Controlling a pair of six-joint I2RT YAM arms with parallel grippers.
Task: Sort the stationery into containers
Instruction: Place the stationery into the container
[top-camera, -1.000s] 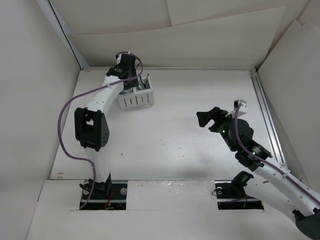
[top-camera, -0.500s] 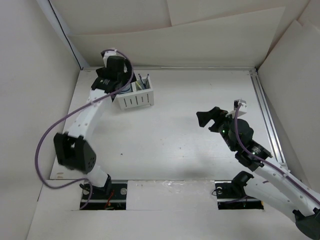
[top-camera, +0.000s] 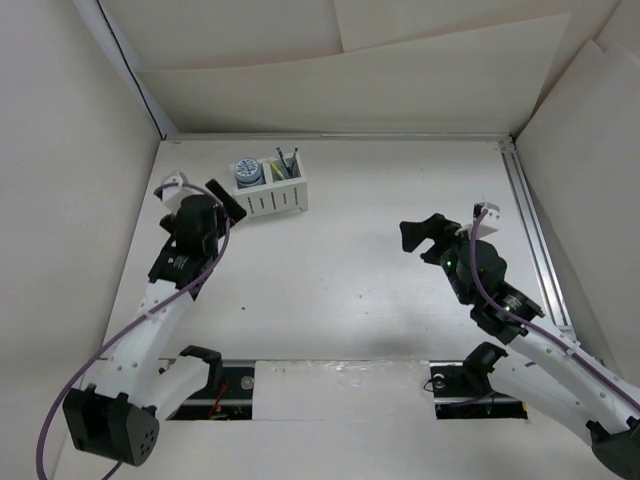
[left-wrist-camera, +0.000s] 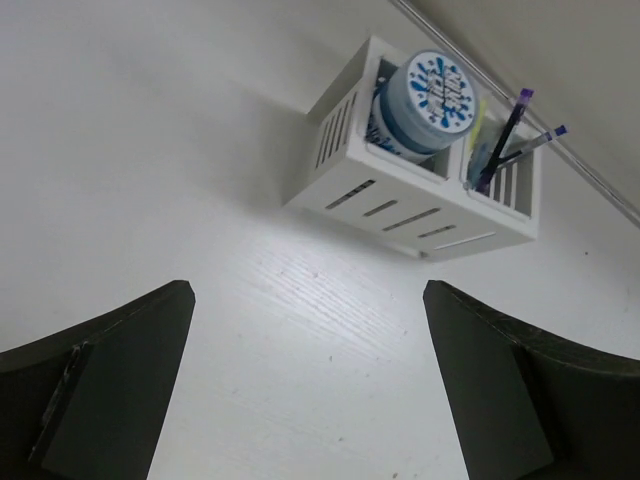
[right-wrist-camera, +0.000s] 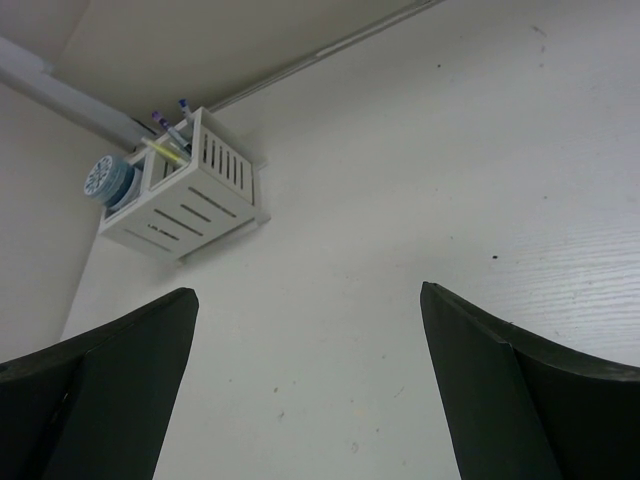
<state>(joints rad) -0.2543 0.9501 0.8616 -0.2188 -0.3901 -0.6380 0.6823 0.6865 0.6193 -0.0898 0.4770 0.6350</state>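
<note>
I've pulled my left tool (left-wrist-camera: 308, 296) back from the organizer (top-camera: 272, 199), released and empty. The tape roll (top-camera: 247, 173) now sits in the organizer's left compartment, the pens (top-camera: 288, 160) in its right. My right tool (right-wrist-camera: 308, 300) hangs released and empty, well right of the organizer. Sorting looks finished.

White panel walls (top-camera: 400, 80) enclose a white table (top-camera: 340, 300) with a metal rail (top-camera: 532, 225) along its right edge.

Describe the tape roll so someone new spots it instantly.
On the white table, look to the far left corner for the white slatted organizer. The tape roll stands in its left compartment: round, blue-and-white patterned top, unlike the thin pens beside it.
</note>
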